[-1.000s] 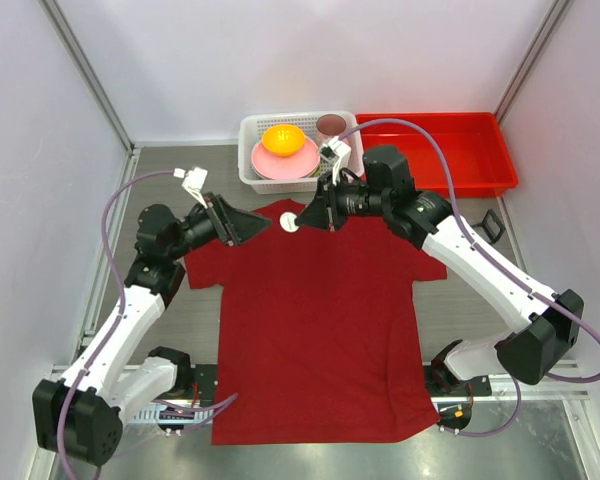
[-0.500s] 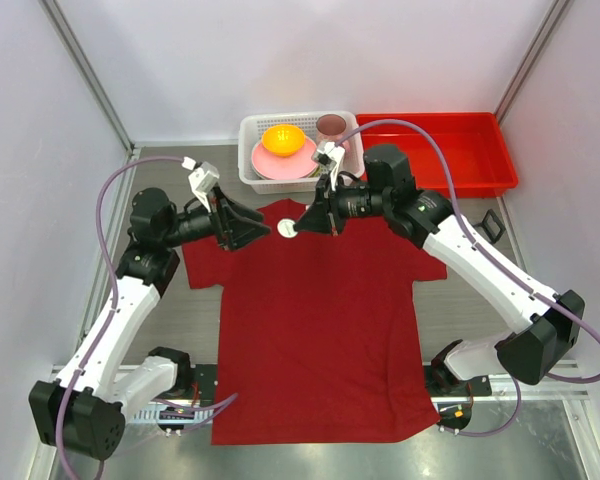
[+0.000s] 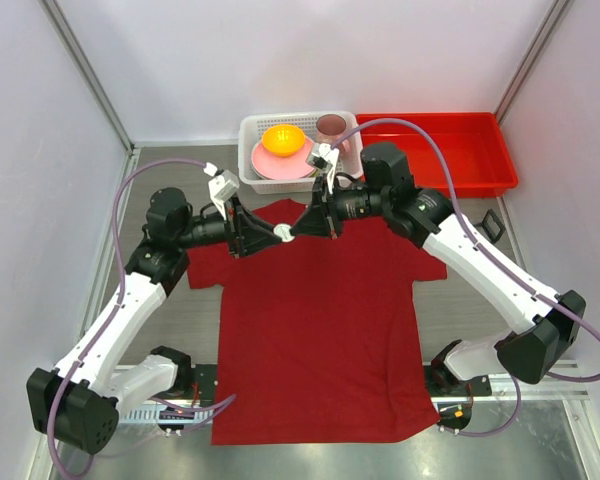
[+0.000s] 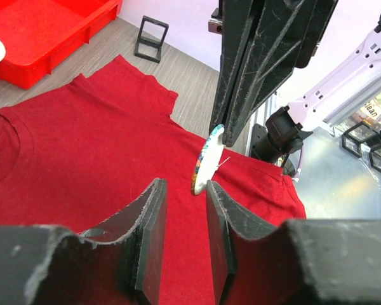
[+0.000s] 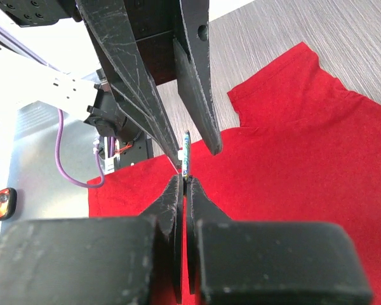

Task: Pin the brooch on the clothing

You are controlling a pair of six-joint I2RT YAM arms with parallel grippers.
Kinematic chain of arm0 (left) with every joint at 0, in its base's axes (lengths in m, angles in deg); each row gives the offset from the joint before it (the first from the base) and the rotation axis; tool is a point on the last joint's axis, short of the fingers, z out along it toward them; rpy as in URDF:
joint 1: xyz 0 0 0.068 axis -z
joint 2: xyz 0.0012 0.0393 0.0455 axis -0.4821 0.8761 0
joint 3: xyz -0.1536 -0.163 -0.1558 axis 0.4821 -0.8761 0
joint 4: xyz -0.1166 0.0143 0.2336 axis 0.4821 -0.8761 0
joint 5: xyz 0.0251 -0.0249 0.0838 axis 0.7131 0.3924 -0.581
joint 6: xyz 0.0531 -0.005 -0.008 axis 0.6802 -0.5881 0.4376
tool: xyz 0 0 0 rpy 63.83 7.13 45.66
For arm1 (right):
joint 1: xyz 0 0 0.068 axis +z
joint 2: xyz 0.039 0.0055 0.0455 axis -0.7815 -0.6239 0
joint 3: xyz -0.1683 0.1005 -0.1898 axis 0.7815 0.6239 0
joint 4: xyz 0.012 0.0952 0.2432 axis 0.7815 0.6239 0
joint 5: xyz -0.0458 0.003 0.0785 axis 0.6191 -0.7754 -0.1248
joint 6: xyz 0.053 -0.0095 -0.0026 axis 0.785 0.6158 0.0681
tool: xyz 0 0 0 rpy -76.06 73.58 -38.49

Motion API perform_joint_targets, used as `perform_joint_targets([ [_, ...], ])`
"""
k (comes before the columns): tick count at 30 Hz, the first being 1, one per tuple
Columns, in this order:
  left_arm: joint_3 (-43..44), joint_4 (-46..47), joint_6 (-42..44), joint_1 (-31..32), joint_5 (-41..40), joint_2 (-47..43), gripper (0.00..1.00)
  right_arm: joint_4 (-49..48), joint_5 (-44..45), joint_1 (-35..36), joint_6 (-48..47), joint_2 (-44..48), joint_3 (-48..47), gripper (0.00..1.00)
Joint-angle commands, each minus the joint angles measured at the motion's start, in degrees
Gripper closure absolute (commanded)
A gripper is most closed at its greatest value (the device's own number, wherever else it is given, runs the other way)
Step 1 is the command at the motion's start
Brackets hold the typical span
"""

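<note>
Well, at the left the left arm (image 3: 115, 330) rises from its base and bends in toward the middle, over the grey desk (image 3: 195, 315). The left fingers (image 3: 265, 237) point rightward in the air above the neck end of the dark red T-shirt (image 3: 320, 330), which lies spread flat on the desk with its hem nearest the arm bases. These fingers are parted, with a narrow gap between them. The brooch (image 3: 281, 235), a small pale disc, is held pale side up, off the cloth, right at their tips. In the right wrist view its rim sits between the two left fingertips with daylight on at least one side, so they are not clamped on it. Just right of it, the right fingers (image 3: 298, 232) point leftward, tip to tip with the left ones, and are pressed together on the brooch's opposite edge, pinching it. The right arm (image 3: 490, 272) slopes back from there to its base at the near right. Behind the shirt, a white basket (image 3: 248, 150) holds a pink plate (image 3: 265, 162), an orange bowl (image 3: 282, 139) and a brownish cup (image 3: 330, 124). To the basket's right lies a red tray (image 3: 435, 150), and a small black stand (image 3: 491, 224) sits on the desk beyond the right sleeve
</note>
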Motion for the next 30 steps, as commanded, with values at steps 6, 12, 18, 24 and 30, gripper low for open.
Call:
perform_joint_targets([
  [6, 1.4, 0.3, 1.3, 1.3, 0.0, -1.0, 0.68, 1.6, -3.6, 1.1, -2.6, -3.0, -5.5, 0.99],
  [12, 0.9, -0.2, 1.6, 1.3, 0.5, -1.8, 0.86, 4.1, -3.9, 1.5, -5.5, -4.6, -7.3, 0.99],
  [18, -0.2, -1.0, -2.7, 1.3, -7.8, -2.6, 0.99, 3.8, 3.2, 1.5, -5.5, -4.7, -8.8, 0.84],
  [24, -3.5, 3.6, -13.9, 1.3, -19.5, -3.4, 1.0, 2.5, 8.1, 1.5, -5.1, -3.1, -7.3, 0.48],
  [30, -3.0, 1.3, -10.4, 1.3, -23.7, -4.3, 1.0, 0.8, 9.4, 1.6, -3.2, -3.7, -7.4, 0.44],
])
